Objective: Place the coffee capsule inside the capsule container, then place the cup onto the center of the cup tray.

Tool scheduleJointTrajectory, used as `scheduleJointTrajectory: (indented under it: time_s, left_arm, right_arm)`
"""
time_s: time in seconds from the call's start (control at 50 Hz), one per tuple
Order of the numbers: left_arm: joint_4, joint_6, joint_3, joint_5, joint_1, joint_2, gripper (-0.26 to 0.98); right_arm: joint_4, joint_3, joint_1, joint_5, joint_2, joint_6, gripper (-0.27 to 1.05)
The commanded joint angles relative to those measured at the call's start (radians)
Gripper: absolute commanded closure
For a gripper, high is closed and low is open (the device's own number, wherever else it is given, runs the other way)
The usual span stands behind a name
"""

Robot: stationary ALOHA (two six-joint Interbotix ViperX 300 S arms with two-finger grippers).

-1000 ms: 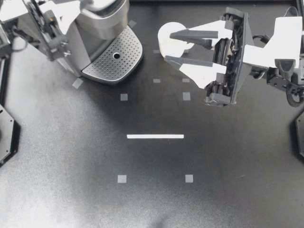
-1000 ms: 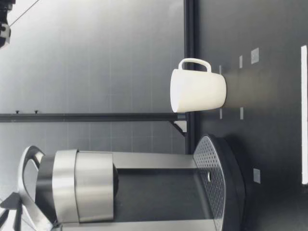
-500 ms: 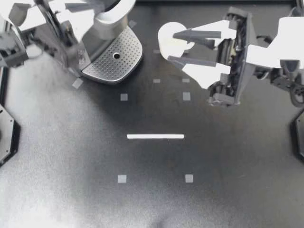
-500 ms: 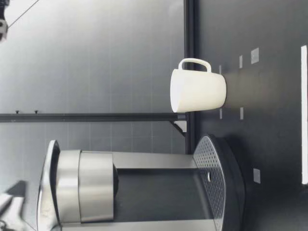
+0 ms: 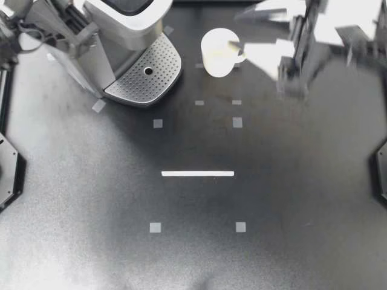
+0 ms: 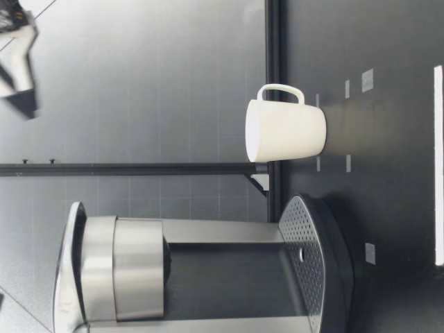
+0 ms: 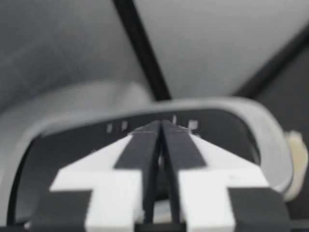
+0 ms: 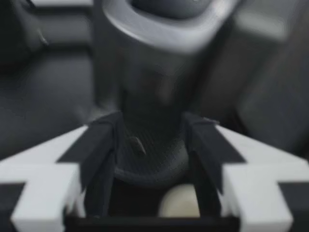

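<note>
While my left pincer [image 7: 160,124] is clenched by the machine [image 5: 124,36], my right pincer [image 5: 251,30] gapes near the cup [image 5: 217,53].

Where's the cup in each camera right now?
Top: cup on the table beside the coffee machine.
Low: cup upright on the table beside the machine.
Left wrist: pale blur past the machine's lid, probably it.
Right wrist: pale blur before the machine's tray, probably it.
Shared landmark: the coffee machine.

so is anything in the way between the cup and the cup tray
Nothing visible does. The cup stands upright on the table beside the cup tray, and only bare table lies between them. The tray itself holds nothing; the head of the coffee machine overhangs it.
</note>
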Motion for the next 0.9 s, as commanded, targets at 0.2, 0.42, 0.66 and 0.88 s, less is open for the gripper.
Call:
scheduleJointTrajectory:
  time_s: [0.2,0.42,0.66,0.88]
  left_arm:
    - [-0.270,0.183,-0.110,0.155,-0.005,-0.028,0.59]
    - [-0.370,0.268,-0.138,0.179,-0.005,-0.037,0.59]
    - [-0.387,0.282,-0.137,0.176,-0.005,-0.049,0.59]
    - [-0.387,0.276,-0.114,0.176,-0.005,-0.081,0.59]
  right_arm:
    - [-0.009,-0.204,-0.092,0.479,0.115,-0.175,0.25]
    - [0.272,-0.239,-0.222,0.571,0.183,-0.451,0.26]
    - [0.552,-0.238,-0.354,0.646,0.305,-0.808,0.26]
    - [0.571,-0.235,-0.364,0.620,0.419,-0.927,0.22]
